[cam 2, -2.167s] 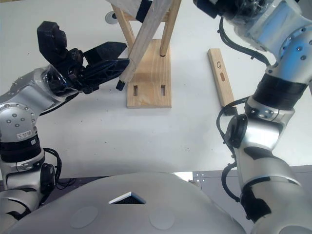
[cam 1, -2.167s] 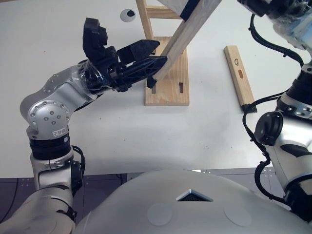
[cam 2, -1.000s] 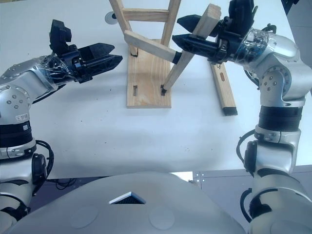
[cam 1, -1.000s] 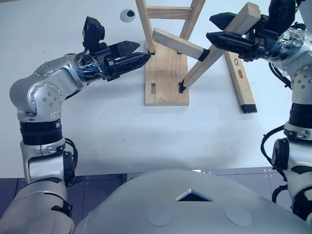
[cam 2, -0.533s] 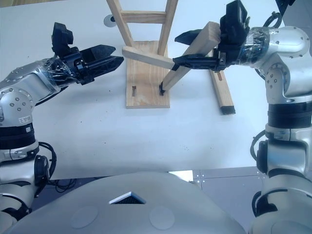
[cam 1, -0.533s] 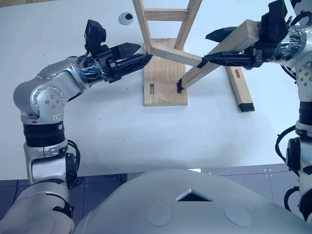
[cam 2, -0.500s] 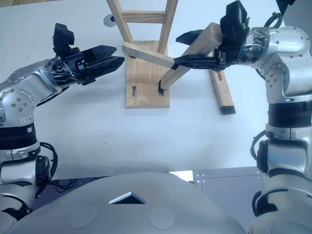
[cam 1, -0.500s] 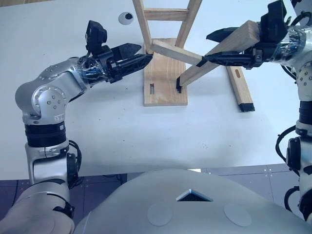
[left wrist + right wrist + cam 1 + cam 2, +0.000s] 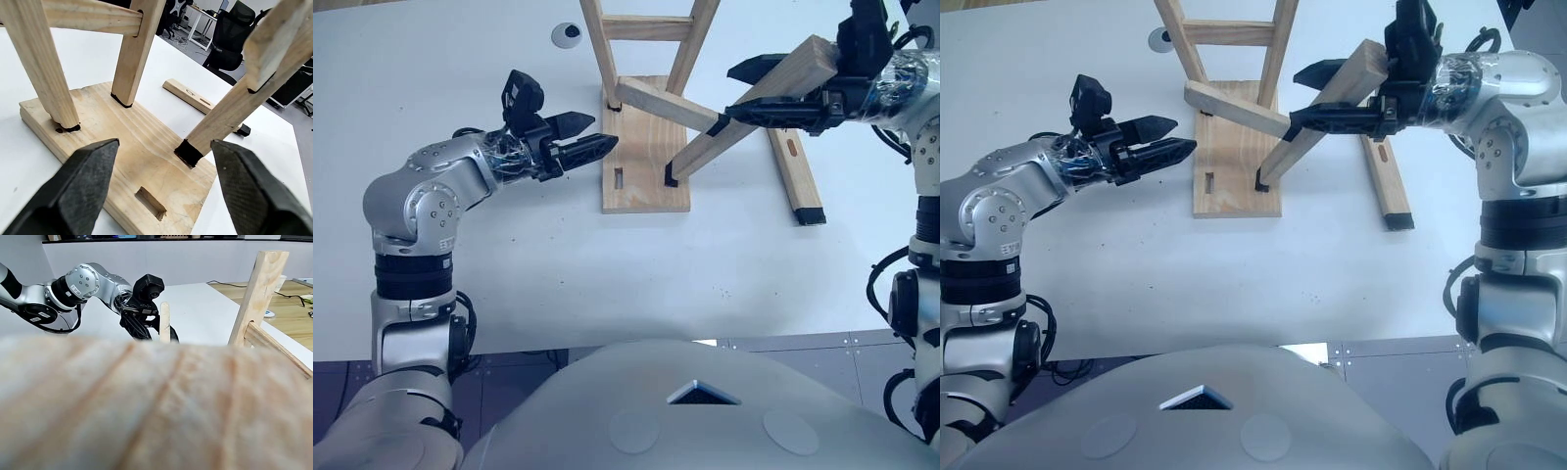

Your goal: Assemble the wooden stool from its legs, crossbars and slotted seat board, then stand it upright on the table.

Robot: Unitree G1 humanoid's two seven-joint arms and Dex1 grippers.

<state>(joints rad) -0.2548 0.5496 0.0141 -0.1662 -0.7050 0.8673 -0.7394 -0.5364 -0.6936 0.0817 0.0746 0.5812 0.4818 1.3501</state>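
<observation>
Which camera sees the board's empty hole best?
Left wrist view: the empty slot is close-up in the seat board. Both eye views show it tiny, from above; a blurred leg blocks the right wrist view.

You had one mark you could read: a single handwritten figure on the loose wooden bar [image 9: 188,95], which lay flat on the tabletop [image 9: 19,161] to the right of the slotted seat board [image 9: 122,142]. It sat just beside the bar's slot and looked like a 9, or a 6 read the other way. The sticker [image 9: 440,219] on the left arm, left of the seat board, carried print too small to read.
</observation>
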